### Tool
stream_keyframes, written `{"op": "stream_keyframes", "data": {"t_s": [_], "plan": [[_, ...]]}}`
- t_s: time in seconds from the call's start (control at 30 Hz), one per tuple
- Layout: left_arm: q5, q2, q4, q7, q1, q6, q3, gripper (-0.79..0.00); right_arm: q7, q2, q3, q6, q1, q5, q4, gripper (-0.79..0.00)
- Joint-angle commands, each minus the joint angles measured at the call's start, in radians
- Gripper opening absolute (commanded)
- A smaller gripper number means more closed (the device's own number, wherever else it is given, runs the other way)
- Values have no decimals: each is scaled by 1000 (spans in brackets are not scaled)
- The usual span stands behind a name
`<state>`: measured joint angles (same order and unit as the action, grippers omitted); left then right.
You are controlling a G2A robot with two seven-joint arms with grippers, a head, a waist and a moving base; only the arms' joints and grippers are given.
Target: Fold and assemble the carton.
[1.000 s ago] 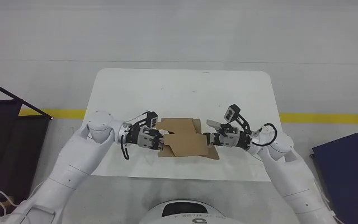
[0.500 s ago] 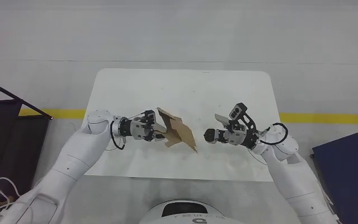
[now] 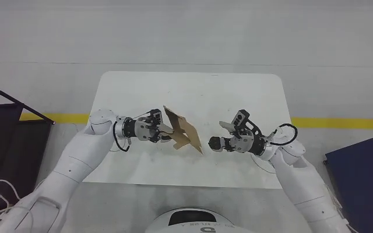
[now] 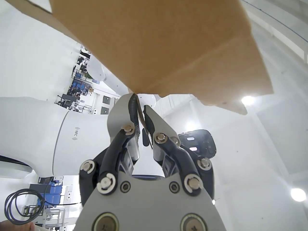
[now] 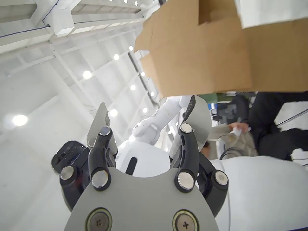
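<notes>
The left gripper [image 4: 138, 108] is pinching a thin edge of the brown cardboard carton [image 4: 154, 37], which is partly folded. Its two fingers with black pads are pressed onto the cardboard from both sides. From this pinched edge the carton spreads out beyond the fingertips, with a fold line across its broad panel. In the top view the left gripper [image 3: 164, 133] holds the carton [image 3: 183, 135] tilted and raised above the white table with rounded corners [image 3: 192, 93]. The panels slope away from the fingertips toward the other arm. The right gripper [image 3: 218, 134] is on the far side of the carton, facing it, with its fingers spread apart and nothing between them. In the right wrist view the right gripper [image 5: 148, 104] has the carton [image 5: 199, 61] just ahead of its fingertips. One notched flap is nearest to the padded finger [image 5: 191, 104]. I cannot tell whether that finger touches the cardboard.
</notes>
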<state>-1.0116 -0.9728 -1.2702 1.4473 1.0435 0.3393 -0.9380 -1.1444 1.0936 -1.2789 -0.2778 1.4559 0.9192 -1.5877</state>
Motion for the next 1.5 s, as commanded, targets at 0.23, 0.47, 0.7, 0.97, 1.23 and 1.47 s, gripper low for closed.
{"op": "stream_keyframes", "data": {"t_s": [0.23,0.47,0.7,0.97,1.23,1.47], "plan": [[22,-1,-27,-51,15,-58,-26,-785,74,1,82,-182,-60,-64,12,-262],[50,5,-74,-101,44,-90,-58,-785,146,7,118,-220,-83,-52,26,-86],[55,8,-112,-109,70,-94,-77,-785,357,29,145,-219,-104,50,53,-129],[60,9,-134,-120,88,-108,-98,-785,428,37,156,-245,-113,98,62,-154],[78,9,-154,-123,100,-112,-108,-785,489,47,173,-267,-125,149,77,-345],[91,9,-160,-123,108,-113,-114,-785,500,49,173,-256,-127,155,76,-785]]}}
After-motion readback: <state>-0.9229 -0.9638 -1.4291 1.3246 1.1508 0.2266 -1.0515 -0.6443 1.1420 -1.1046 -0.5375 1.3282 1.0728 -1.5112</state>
